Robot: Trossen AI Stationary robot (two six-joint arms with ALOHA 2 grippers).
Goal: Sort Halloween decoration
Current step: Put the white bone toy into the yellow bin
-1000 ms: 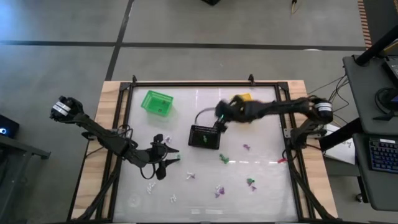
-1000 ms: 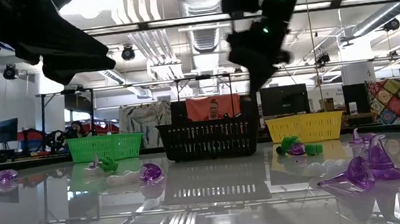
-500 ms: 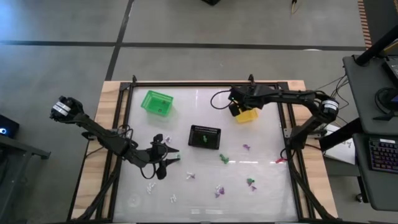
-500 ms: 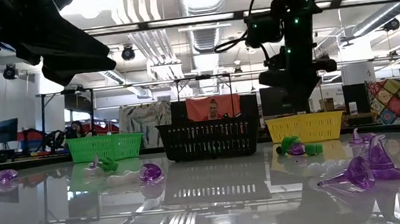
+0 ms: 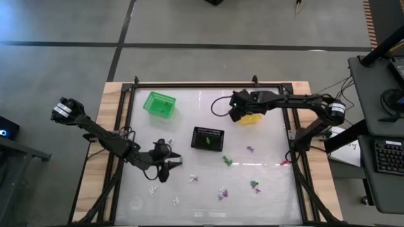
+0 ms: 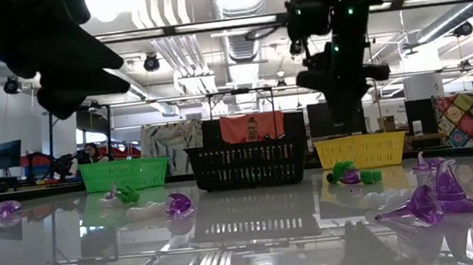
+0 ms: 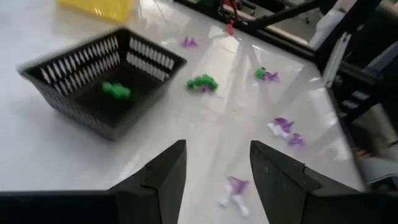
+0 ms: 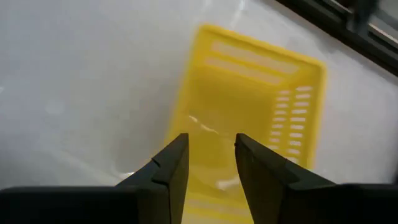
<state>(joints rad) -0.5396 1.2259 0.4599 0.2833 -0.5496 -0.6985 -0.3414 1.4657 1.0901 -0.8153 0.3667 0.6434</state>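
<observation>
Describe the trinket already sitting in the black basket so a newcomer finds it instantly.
Start at the black basket in the middle of the table, between the green basket and the yellow basket. Inside it, on the floor, lies one green trinket. It is the only trinket in that basket; most other green, purple and white ones lie loose on the tabletop.

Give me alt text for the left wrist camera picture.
The left pincer, fingers apart and empty, hangs over a white table with scattered purple and green trinkets. A black basket ahead holds one green trinket; a yellow basket sits beyond it.
</observation>
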